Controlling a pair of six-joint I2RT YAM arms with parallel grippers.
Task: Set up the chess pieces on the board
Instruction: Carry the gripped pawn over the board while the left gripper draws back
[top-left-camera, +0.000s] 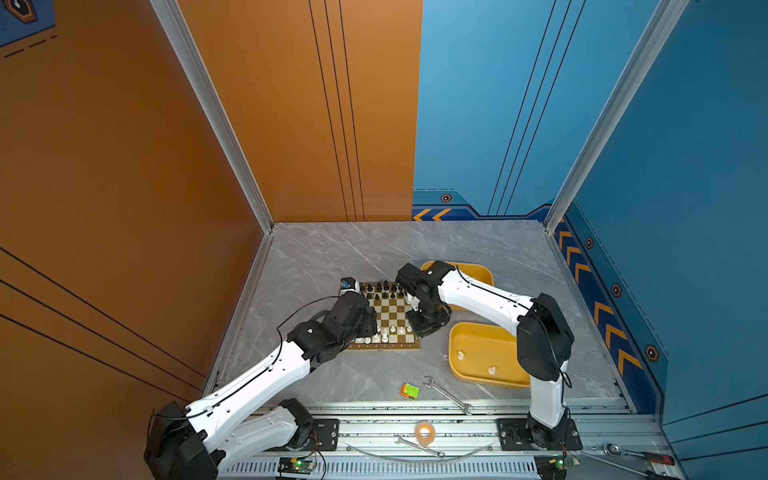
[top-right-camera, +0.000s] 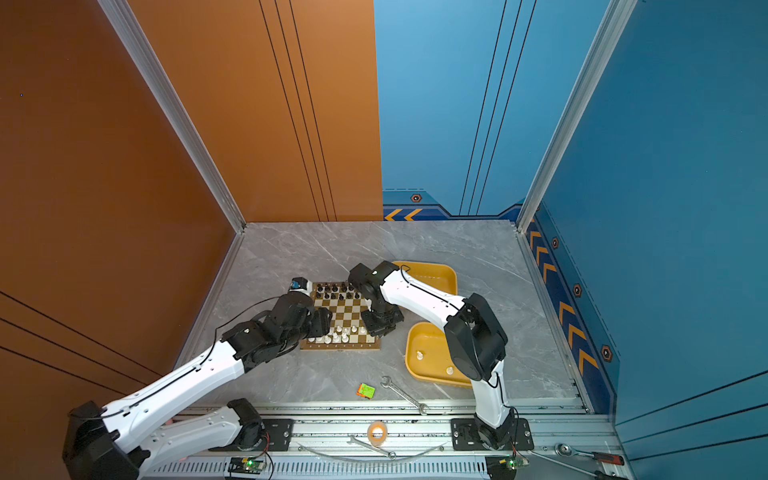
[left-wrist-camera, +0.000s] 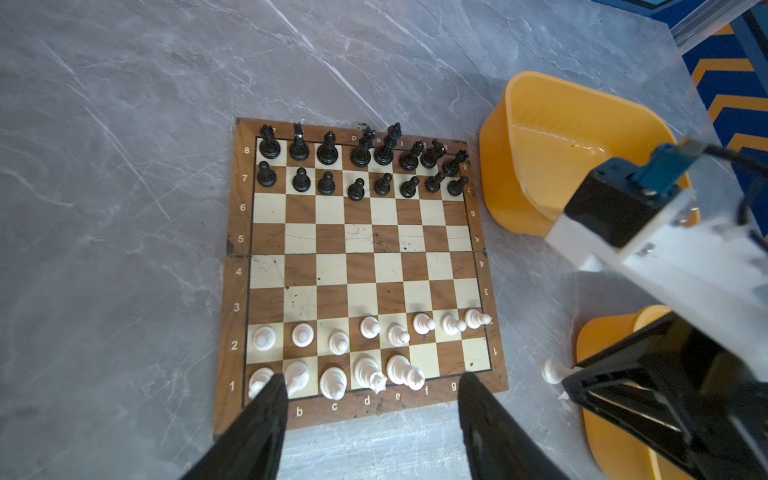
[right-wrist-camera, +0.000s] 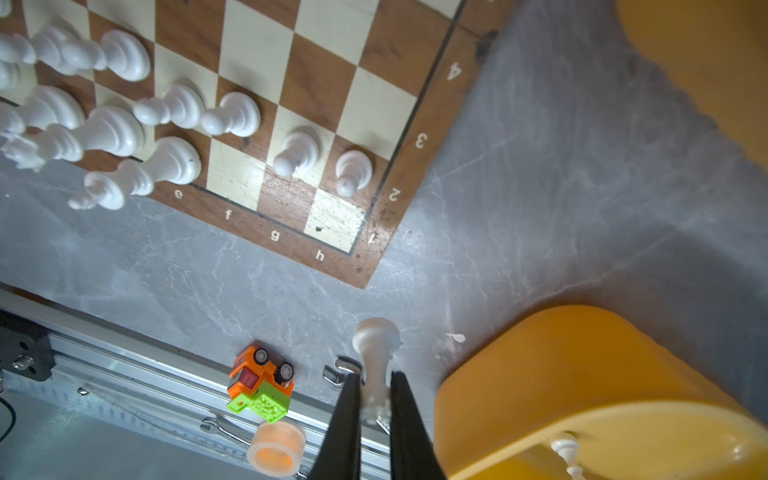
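1. Right gripper (right-wrist-camera: 375, 376): fingers clamped on the thin end of one white piece (right-wrist-camera: 376, 338), wide base sticking out past the fingertips.
2. That piece is off the board (left-wrist-camera: 235, 291), just past the h1 corner, beside the near yellow tray (right-wrist-camera: 582, 353). Can't tell if it touches the worktop (left-wrist-camera: 124, 208).
3. Left gripper (left-wrist-camera: 372, 378): fingers apart, nothing between them, above the board's row-1 edge.
4. Board lies flat on the grey worktop.
5. Black chess pieces (left-wrist-camera: 328, 153) fill rows 8 and 7.
6. White chess pieces (left-wrist-camera: 338, 340): pawns across row 2, back row a to e.
7. Near tray holds two more white pieces (top-left-camera: 460, 354). Far yellow tray (top-left-camera: 478, 270) sits partly behind the right arm.
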